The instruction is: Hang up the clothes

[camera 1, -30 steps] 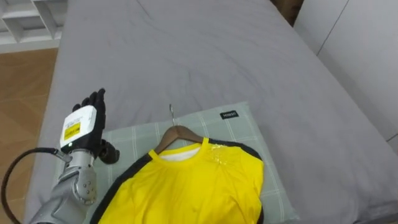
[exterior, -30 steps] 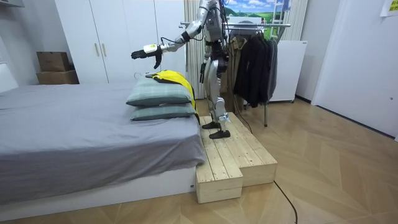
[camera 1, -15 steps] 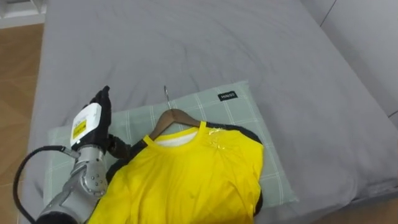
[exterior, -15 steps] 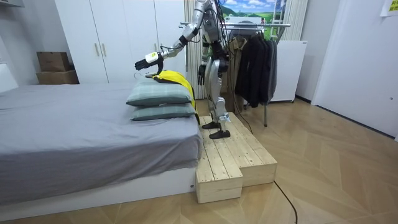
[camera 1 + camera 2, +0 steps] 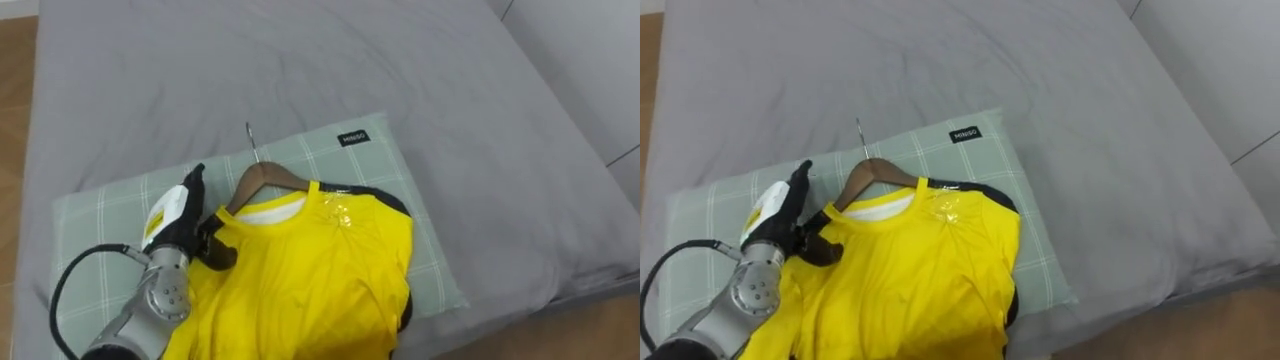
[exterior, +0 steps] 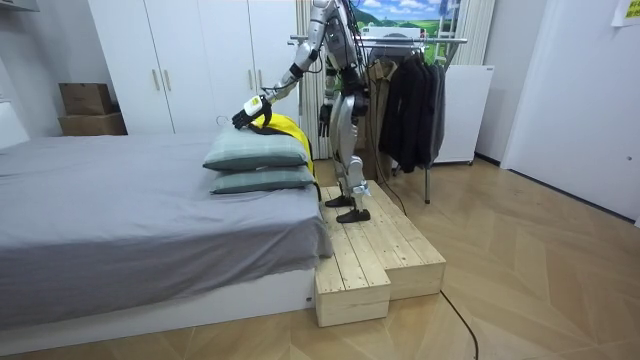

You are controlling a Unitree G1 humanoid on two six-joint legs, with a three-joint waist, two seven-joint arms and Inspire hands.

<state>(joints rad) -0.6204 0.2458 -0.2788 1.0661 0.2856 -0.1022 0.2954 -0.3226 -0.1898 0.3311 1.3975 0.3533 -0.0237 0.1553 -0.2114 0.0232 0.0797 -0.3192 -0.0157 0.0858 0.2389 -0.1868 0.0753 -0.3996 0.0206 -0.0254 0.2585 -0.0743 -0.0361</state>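
Observation:
A yellow shirt (image 5: pixel 310 270) with black trim lies on a wooden hanger (image 5: pixel 262 176) whose metal hook (image 5: pixel 250 135) points toward the far side of the bed. Both rest on a green checked pillow (image 5: pixel 110 200). My left hand (image 5: pixel 178 220) is at the shirt's left shoulder. Its fingers are straight and point away from me, and its thumb reaches toward the shirt's edge. It grips nothing. In the room view I stand on a wooden platform (image 6: pixel 380 250) at the bed's end, left arm stretched over the pillows. My right hand (image 6: pixel 324 117) hangs at my side.
The grey bed (image 5: pixel 300 70) stretches away beyond the pillow, with wooden floor (image 5: pixel 12 60) along its left side. Behind me a clothes rack (image 6: pixel 410 40) holds dark garments (image 6: pixel 410 100). White wardrobes (image 6: pixel 190 60) and cardboard boxes (image 6: pixel 85 100) stand by the far wall.
My left arm has lowered and drawn in, bringing the hand from above the pillow's left part down to the shirt's left shoulder. The head camera has shifted as well.

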